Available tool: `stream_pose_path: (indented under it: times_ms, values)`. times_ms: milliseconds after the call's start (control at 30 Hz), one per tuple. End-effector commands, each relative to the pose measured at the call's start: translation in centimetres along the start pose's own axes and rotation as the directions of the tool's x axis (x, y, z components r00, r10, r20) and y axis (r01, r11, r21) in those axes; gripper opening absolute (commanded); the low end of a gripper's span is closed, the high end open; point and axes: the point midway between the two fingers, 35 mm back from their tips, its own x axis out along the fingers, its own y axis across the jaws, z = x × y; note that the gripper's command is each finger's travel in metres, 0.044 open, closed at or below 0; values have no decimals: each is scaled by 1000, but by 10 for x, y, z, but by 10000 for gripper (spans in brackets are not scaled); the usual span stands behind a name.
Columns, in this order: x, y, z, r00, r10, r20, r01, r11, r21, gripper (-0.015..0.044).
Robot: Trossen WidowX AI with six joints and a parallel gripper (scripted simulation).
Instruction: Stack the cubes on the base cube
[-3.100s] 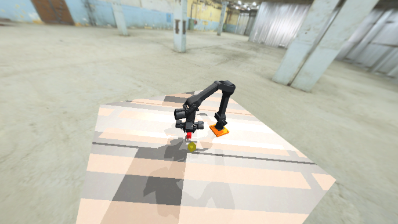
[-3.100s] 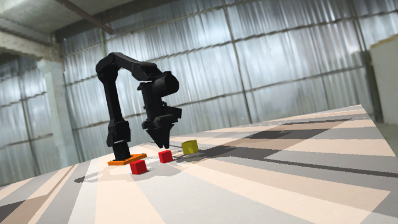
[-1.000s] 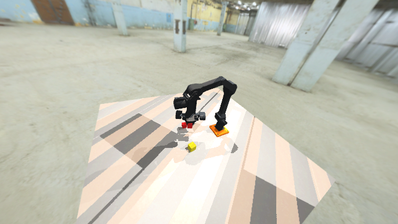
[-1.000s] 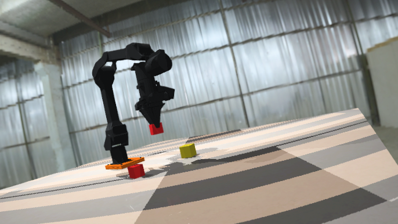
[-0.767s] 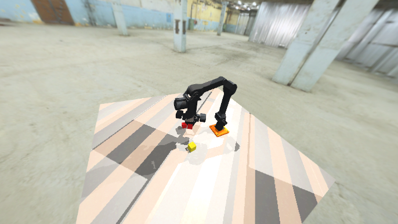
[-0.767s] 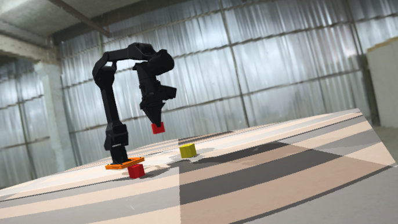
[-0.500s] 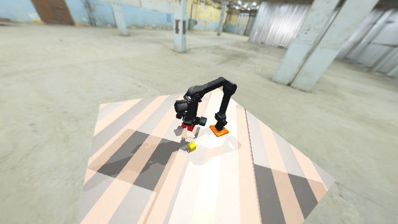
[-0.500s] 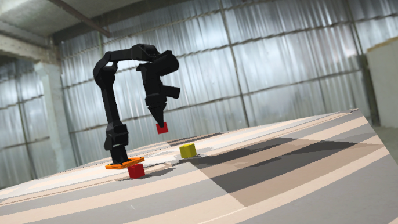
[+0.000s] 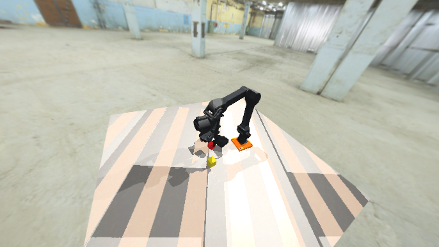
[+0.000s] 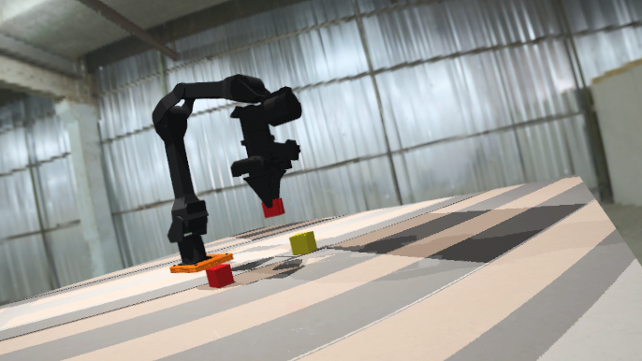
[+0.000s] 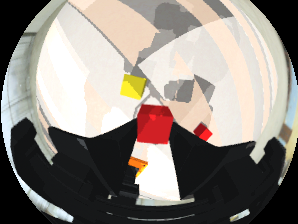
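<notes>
My gripper (image 9: 211, 143) (image 10: 269, 201) (image 11: 153, 123) is shut on a red cube (image 9: 210, 146) (image 10: 273, 208) (image 11: 154, 123) and holds it in the air above the striped table. A yellow cube (image 9: 211, 162) (image 10: 302, 242) (image 11: 132, 87) stands on the table, a little ahead of the held cube and below it. A second red cube (image 10: 220, 275) (image 11: 204, 132) lies on the table close to the arm's orange mount (image 9: 242, 144) (image 10: 201, 263) (image 11: 137, 163). I cannot see this second cube in the top view.
The striped table (image 9: 256, 198) (image 10: 421, 299) ends in edges at the front and sides. The arm's upright links (image 9: 247, 118) (image 10: 175, 154) rise from the orange mount, behind the cubes.
</notes>
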Motion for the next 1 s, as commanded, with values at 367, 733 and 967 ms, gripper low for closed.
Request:
stream_pose_path:
  times_ms: [367, 733, 967]
  values:
    - [12, 27, 11, 1000, 1, -8, 3, 911, 413, 105]
    - [19, 48, 17, 1000, 3, -7, 3, 742, 671, 105]
    - [23, 60, 20, 1000, 4, -7, 3, 612, 791, 105]
